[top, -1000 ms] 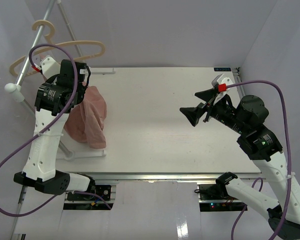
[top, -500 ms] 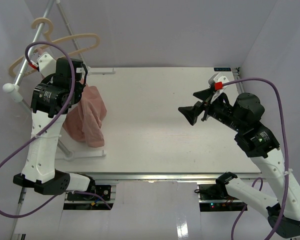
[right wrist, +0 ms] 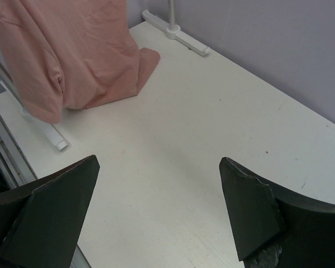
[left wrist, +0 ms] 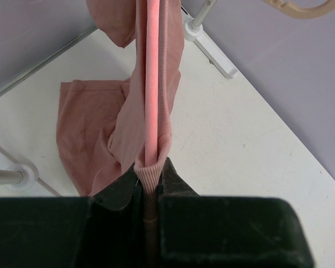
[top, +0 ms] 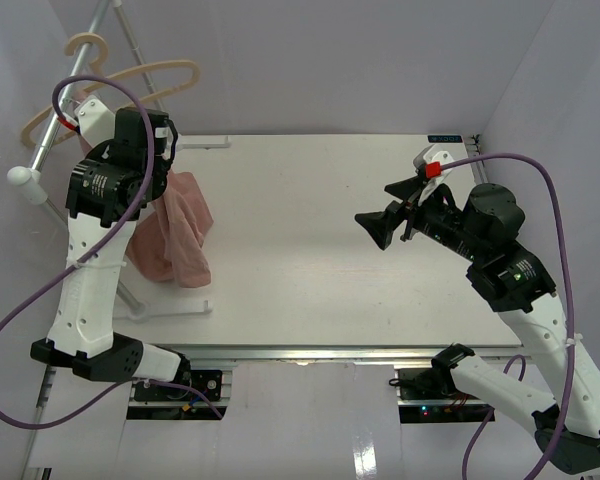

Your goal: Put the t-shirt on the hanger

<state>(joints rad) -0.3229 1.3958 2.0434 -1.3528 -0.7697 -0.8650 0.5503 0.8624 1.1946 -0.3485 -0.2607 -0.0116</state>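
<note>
Vs a second ago: left arm has shifted back and toward the far-left corner, wrist slightly higher, and the hanging cloth has come up with it. The beige hanger (top: 156,76) on the rack rail (top: 98,30) sits further back than before. Right arm has edged a little left, otherwise the same pose.

Left gripper (left wrist: 151,167): jaws nearly closed, pinching a ribbed edge of the t-shirt (top: 178,232). A fold of the shirt shows as a smooth pink strip running up out of that pinched rib; can't tell if the fingers bear on the strip itself.

Right gripper (top: 391,208): jaws spread wide, nothing in them, hovering over the right half of the table (top: 310,250), well apart from the cloth.

T-shirt: dusty pink, soft, bunched and draped in long folds. It hangs from the left gripper at the table's left edge. Its lower end is just above the white rack foot (top: 170,310); contact with the table unclear. Ribbed band wraps along the smooth pink strip, rest of the cloth falls off to one side. No tag visible.
</note>
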